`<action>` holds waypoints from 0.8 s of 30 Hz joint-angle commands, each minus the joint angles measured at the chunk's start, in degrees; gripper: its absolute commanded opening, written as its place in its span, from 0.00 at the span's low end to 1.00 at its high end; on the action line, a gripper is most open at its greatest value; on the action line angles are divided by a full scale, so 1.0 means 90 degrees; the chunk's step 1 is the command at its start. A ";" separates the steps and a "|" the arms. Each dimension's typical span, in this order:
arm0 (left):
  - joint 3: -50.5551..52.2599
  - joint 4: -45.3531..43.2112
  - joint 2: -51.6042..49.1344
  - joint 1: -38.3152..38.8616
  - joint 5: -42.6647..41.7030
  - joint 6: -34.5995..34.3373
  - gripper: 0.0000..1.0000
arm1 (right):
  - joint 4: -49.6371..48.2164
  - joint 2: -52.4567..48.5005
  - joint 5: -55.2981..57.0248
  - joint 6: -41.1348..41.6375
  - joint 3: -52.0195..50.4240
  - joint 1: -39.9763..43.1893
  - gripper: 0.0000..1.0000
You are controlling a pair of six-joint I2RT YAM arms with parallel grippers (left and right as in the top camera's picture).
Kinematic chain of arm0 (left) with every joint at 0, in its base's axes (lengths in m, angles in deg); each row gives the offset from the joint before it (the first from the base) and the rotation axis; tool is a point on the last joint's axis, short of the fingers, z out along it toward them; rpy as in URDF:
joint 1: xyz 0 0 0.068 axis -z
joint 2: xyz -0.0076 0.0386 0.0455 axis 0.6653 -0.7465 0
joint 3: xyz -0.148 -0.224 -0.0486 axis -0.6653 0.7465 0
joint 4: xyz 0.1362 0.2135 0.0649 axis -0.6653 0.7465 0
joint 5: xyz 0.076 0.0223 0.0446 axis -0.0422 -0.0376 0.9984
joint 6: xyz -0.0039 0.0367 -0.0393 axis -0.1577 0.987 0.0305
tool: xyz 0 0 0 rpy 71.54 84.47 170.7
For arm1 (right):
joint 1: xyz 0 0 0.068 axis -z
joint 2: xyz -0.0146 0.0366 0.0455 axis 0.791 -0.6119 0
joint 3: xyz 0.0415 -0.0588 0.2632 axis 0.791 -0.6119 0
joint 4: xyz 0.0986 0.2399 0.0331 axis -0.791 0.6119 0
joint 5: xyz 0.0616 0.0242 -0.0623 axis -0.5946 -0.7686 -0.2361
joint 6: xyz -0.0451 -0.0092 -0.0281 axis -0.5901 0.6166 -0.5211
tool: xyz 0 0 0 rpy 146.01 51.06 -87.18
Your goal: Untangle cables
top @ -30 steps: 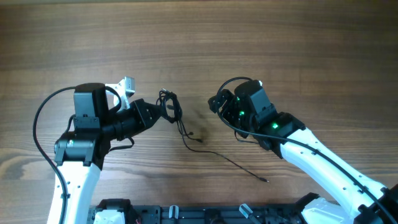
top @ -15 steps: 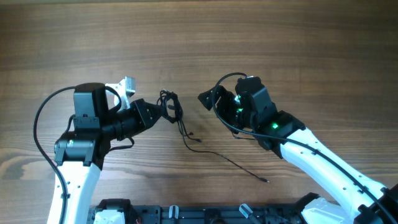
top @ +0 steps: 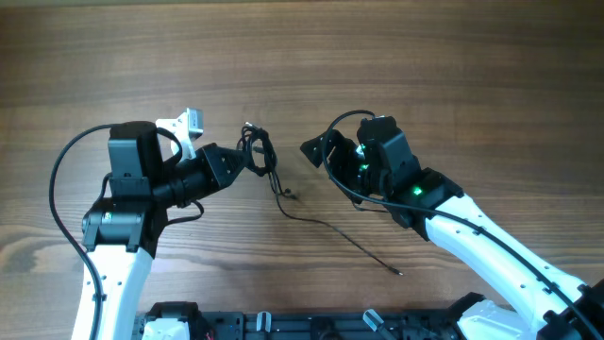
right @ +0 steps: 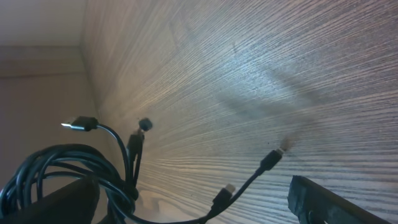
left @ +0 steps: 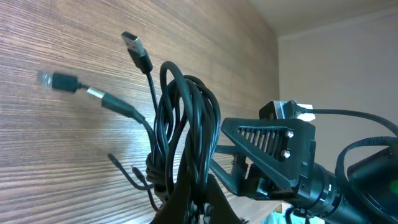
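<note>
The cables are a knotted bundle of thin black cords (top: 257, 149) held off the table by my left gripper (top: 243, 161), which is shut on its lower part. One loose cord (top: 330, 231) trails from the bundle across the table to a small plug end (top: 400, 274). In the left wrist view the looped bundle (left: 186, 118) rises from the shut fingers (left: 200, 202), with a USB plug (left: 137, 46) sticking up. My right gripper (top: 314, 151) is open and empty, just right of the bundle. In the right wrist view the bundle (right: 56, 165) sits by the left finger of the open jaws (right: 193, 208).
The wooden table (top: 377, 57) stretches far behind both arms. The black base rail (top: 283, 323) runs along the front edge. Thick black arm cables loop beside each arm (top: 58, 179).
My left gripper has lifted the bundle a little away from the front edge, dragging the trailing cord. My right gripper moved left towards the bundle a second ago and has since stayed still.
</note>
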 commanded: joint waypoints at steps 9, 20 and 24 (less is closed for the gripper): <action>-0.0112 0.0002 0.0056 -0.0049 -0.0121 -0.0063 0.04 | -0.0010 0.0044 -0.0100 0.0049 0.0027 -0.0010 1.00; -0.0112 0.0058 0.0058 -0.0049 -0.1083 0.0391 0.04 | -0.0010 0.0044 -0.0100 0.0049 0.0027 -0.0010 1.00; -0.0112 0.0073 0.0056 -0.0049 -0.1977 0.1489 0.04 | -0.0243 0.0044 -0.0100 0.0056 0.0027 -0.0010 1.00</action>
